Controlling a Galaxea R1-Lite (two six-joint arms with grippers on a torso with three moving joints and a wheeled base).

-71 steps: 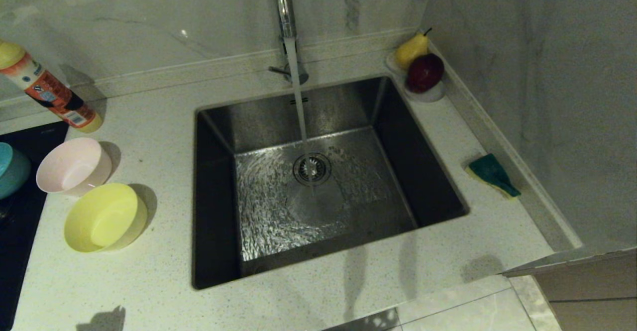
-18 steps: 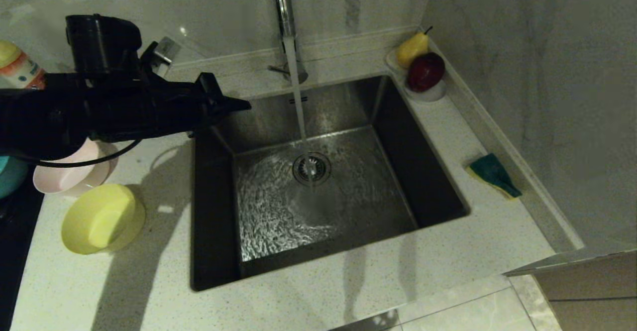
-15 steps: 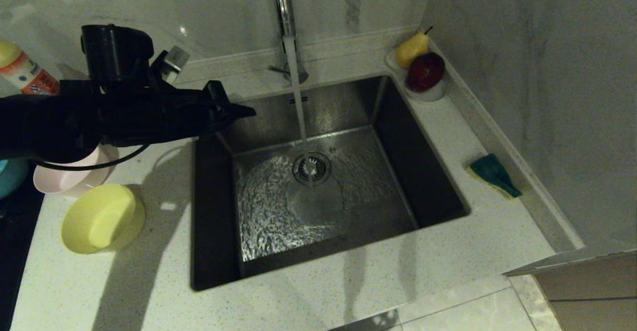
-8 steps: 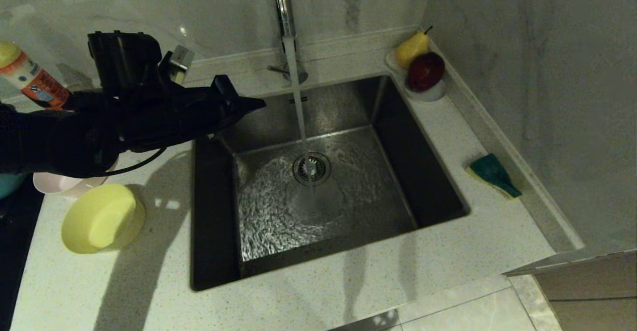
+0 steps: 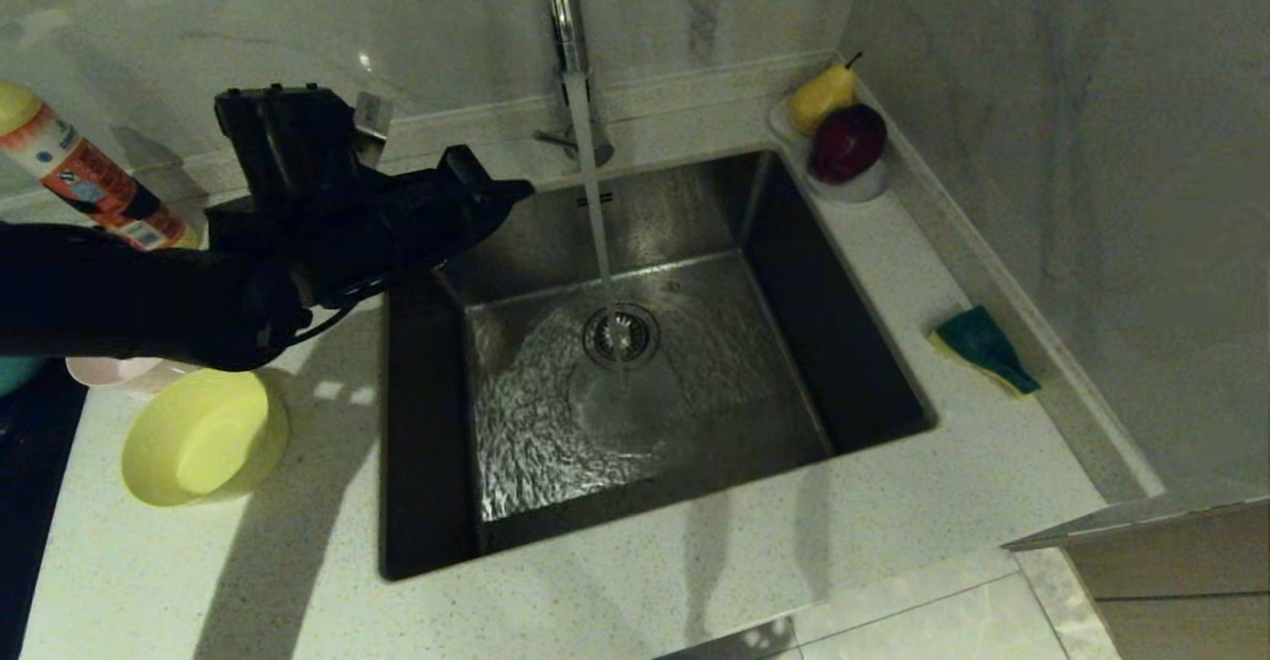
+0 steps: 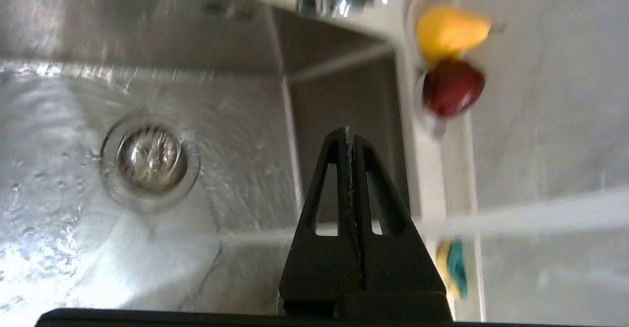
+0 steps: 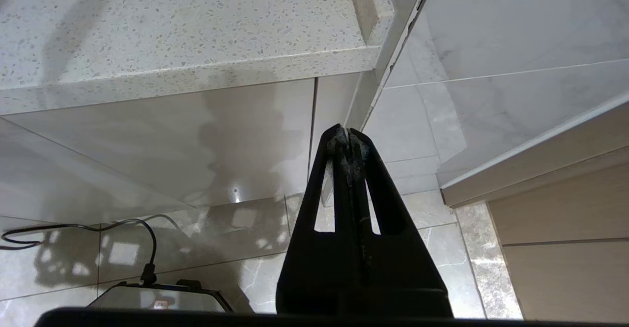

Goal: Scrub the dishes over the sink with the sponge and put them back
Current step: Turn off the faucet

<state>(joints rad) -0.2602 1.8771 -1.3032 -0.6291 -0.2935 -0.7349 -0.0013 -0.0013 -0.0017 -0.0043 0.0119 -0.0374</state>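
The steel sink has water running from the tap onto its drain. My left gripper is shut and empty, hovering over the sink's back left corner and pointing toward the water stream; the left wrist view shows its jaws pressed together above the basin. The yellow bowl sits on the counter left of the sink. Behind my arm only slivers of the pink bowl and the teal bowl show. The sponge lies on the counter right of the sink. My right gripper is shut, parked in front of the counter edge.
The tap stands behind the sink, its stream falling mid-basin. A cleaner bottle leans at the back left. A white dish with a pear and a red apple sits at the back right corner. A black cooktop borders the left.
My left arm has come in from the left and moved right over the sink's back left corner, its wrist rolling, and now covers most of the pink bowl. Bowls and sponge have not moved.
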